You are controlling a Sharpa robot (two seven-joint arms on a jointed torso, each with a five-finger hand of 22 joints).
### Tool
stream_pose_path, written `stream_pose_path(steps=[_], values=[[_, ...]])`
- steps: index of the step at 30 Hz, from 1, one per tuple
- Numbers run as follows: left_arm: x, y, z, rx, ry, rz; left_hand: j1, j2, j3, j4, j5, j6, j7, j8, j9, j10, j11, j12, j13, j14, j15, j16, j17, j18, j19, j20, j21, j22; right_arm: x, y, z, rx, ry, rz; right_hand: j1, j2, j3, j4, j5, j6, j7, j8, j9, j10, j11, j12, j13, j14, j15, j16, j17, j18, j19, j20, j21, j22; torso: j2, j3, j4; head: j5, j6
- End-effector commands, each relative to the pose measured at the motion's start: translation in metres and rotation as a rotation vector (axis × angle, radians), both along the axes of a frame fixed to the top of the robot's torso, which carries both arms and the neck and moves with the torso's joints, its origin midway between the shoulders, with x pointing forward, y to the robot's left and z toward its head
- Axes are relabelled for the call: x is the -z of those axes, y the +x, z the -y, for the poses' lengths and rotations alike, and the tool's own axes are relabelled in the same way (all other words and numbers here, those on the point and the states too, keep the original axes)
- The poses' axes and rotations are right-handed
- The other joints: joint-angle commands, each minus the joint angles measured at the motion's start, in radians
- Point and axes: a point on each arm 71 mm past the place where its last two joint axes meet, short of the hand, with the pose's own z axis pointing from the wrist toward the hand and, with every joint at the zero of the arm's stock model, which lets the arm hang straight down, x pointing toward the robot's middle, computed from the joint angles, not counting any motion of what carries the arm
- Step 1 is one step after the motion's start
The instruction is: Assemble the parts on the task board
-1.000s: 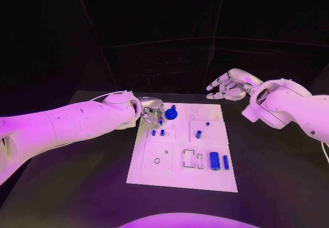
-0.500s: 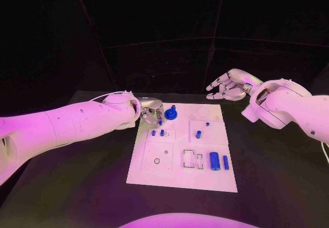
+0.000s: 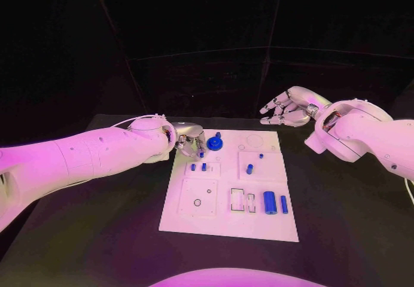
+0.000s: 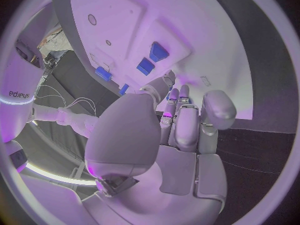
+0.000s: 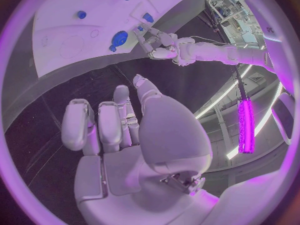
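The task board [image 3: 216, 221] lies flat in the middle of the black bench [image 3: 95, 239], its long side running away from the robot. The left hand [image 3: 189, 143] sits low at the board's far left corner, its fingers [image 3: 195, 150] curled down right beside the round blue part [image 3: 215, 143] that stands there; whether they pinch a small blue piece or merely touch the board cannot be told (the left wrist view shows the fingertips gathered close over the white surface, nothing plainly between them). Two small blue parts [image 3: 198, 167] stand side by side just nearer the robot than that hand. Toward the right half, a short blue peg [image 3: 250, 169] stands upright, with a smaller blue piece [image 3: 261, 156] beyond it. Near the board's right edge a thick blue cylinder [image 3: 270, 202] lies flat beside a thin blue bar [image 3: 284, 204]. The right hand [image 3: 289, 107] hangs in the air past the board's far right corner, well apart from it, its fingers loosely curled and holding nothing.
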Motion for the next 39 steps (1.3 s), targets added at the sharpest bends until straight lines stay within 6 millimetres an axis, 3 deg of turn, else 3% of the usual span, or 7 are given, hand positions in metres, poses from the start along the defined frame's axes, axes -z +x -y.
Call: stream_pose_path(steps=[1, 3, 7, 12, 18, 29, 39], values=[[-0.004, 0.000, -0.007, -0.022, -0.019, 0.019, -0.006, -0.008, 0.000, -0.007, 0.002, -0.036, 0.009, -0.005, 0.000, -0.034, 0.007, -0.003, -0.001, 0.005, 0.012, 0.005, -0.005, 0.000, -0.016, 0.004, -0.034, -0.029, -0.001, 0.002, 0.004, 0.005, -0.026, 0.009, 0.021, 0.001, 0.019, 0.004, -0.001, -0.008, 0.006, -0.007, -0.001, -0.064, 0.001, -0.139, -0.113, -0.004, -0.004, -0.080, -0.083, 0.025, -0.041, -0.002, -0.042, -0.057, -0.001, -0.0013, 0.0023, -0.005, 0.002], [-0.008, 0.001, -0.015, -0.042, -0.054, 0.033, -0.002, -0.009, -0.005, -0.013, 0.002, -0.057, 0.015, -0.004, 0.000, -0.074, 0.014, -0.003, -0.002, 0.002, 0.017, 0.004, -0.006, 0.009, -0.031, 0.009, -0.076, -0.066, 0.000, 0.004, 0.007, 0.004, -0.058, 0.017, 0.040, -0.004, 0.039, 0.001, -0.002, 0.000, 0.006, -0.005, 0.001, -0.078, 0.004, -0.222, -0.188, -0.013, -0.003, -0.131, -0.133, 0.031, -0.054, -0.002, -0.063, -0.081, -0.001, -0.0015, 0.0035, -0.008, 0.003], [-0.022, 0.004, -0.033, -0.104, -0.199, 0.041, -0.002, -0.001, -0.021, -0.017, 0.003, -0.044, 0.019, 0.008, 0.006, -0.123, 0.021, 0.006, 0.001, -0.046, 0.024, -0.065, -0.138, 0.041, -0.100, 0.016, -0.238, -0.207, 0.003, 0.005, 0.012, -0.011, -0.141, 0.041, 0.079, -0.018, 0.094, -0.014, -0.049, 0.035, -0.004, -0.002, 0.001, -0.068, 0.007, -0.383, -0.349, -0.009, -0.005, -0.170, -0.166, 0.034, -0.059, -0.005, -0.082, -0.100, -0.001, 0.0015, 0.0008, -0.010, 0.008], [-0.036, 0.004, -0.055, -0.203, -0.469, -0.027, -0.004, 0.018, -0.016, -0.015, 0.007, 0.010, 0.009, 0.034, 0.012, -0.011, 0.003, 0.082, 0.021, -0.107, 0.012, -0.129, -0.248, 0.065, -0.171, 0.011, -0.374, -0.317, 0.012, 0.001, 0.018, -0.029, -0.249, 0.088, 0.092, -0.037, 0.132, -0.026, -0.072, 0.060, -0.005, -0.007, 0.000, -0.053, 0.008, -0.466, -0.447, -0.005, -0.001, -0.183, -0.174, 0.035, -0.061, -0.001, -0.094, -0.110, 0.000, 0.0002, 0.0003, -0.031, 0.013], [-0.046, -0.002, -0.066, -0.263, -0.785, -0.109, -0.002, 0.024, 0.003, -0.025, 0.008, 0.031, 0.006, 0.044, 0.009, 0.018, -0.004, 0.114, 0.019, -0.241, 0.007, -0.288, -0.509, 0.068, -0.229, 0.004, -0.440, -0.356, 0.032, -0.010, 0.021, -0.056, -0.370, 0.147, 0.086, -0.053, 0.169, -0.030, -0.081, 0.071, 0.003, -0.021, -0.001, -0.054, 0.021, -0.537, -0.540, -0.001, 0.008, -0.188, -0.176, 0.035, -0.057, 0.007, -0.097, -0.111, 0.000, -0.0008, 0.0010, -0.057, 0.020], [-0.058, -0.019, -0.047, -0.308, -1.258, -0.200, -0.022, 0.047, 0.005, -0.008, 0.008, 0.040, 0.007, 0.051, 0.008, 0.021, -0.005, 0.133, 0.018, -0.260, 0.008, -0.313, -0.541, 0.067, -0.240, 0.005, -0.464, -0.371, 0.074, -0.029, 0.002, -0.130, -0.476, 0.175, 0.078, -0.074, 0.227, -0.037, -0.123, 0.066, 0.016, -0.045, -0.003, -0.063, 0.037, -0.602, -0.646, 0.007, 0.020, -0.178, -0.166, 0.032, -0.043, 0.018, -0.086, -0.094, 0.001, -0.0004, -0.0010, -0.069, 0.030], [-0.058, -0.024, -0.046, -0.346, -1.341, -0.225, -0.020, 0.051, 0.006, -0.009, 0.009, 0.043, 0.006, 0.054, 0.008, 0.024, -0.007, 0.138, 0.018, -0.260, 0.007, -0.314, -0.543, 0.067, -0.240, 0.004, -0.467, -0.373, 0.084, -0.030, -0.012, -0.156, -0.484, 0.172, 0.072, -0.089, 0.268, -0.049, -0.127, 0.034, 0.032, -0.048, -0.004, -0.068, 0.050, -0.623, -0.698, 0.024, 0.030, -0.133, -0.136, 0.019, -0.004, 0.026, -0.039, -0.035, 0.002, -0.0002, 0.0014, -0.067, 0.033]])
